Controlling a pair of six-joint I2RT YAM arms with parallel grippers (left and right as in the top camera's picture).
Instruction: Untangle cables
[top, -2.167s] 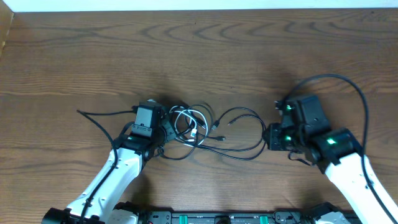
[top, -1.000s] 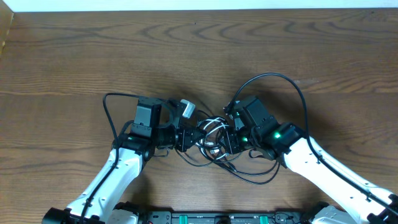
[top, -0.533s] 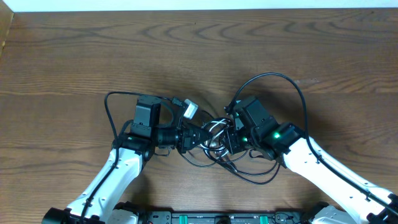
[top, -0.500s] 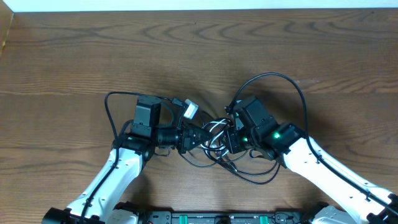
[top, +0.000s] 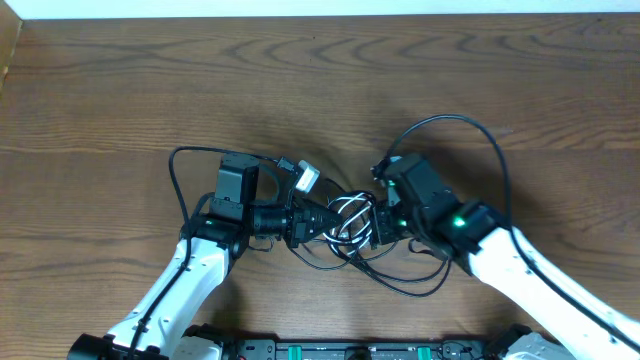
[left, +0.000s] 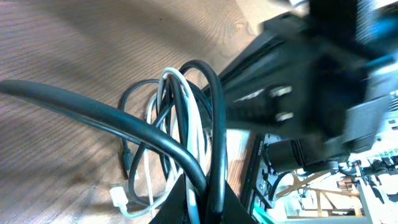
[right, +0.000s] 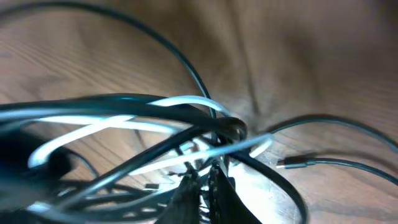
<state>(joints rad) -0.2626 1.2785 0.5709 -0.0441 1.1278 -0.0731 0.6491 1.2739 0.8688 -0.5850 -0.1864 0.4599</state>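
Cable knot, mid-worktop, gripped from both sides.
Nearest the front edge, a slack black loop (top: 405, 290) trails from the cables (top: 345, 213). Behind it, the left gripper (top: 318, 221) is clamped on black and white strands. The right gripper (top: 372, 222) is pinched together on the knot's opposite side, the contact blurred. One small plug (right: 289, 164) lies free on the worktop (top: 320, 80); others show at the knot's edge.
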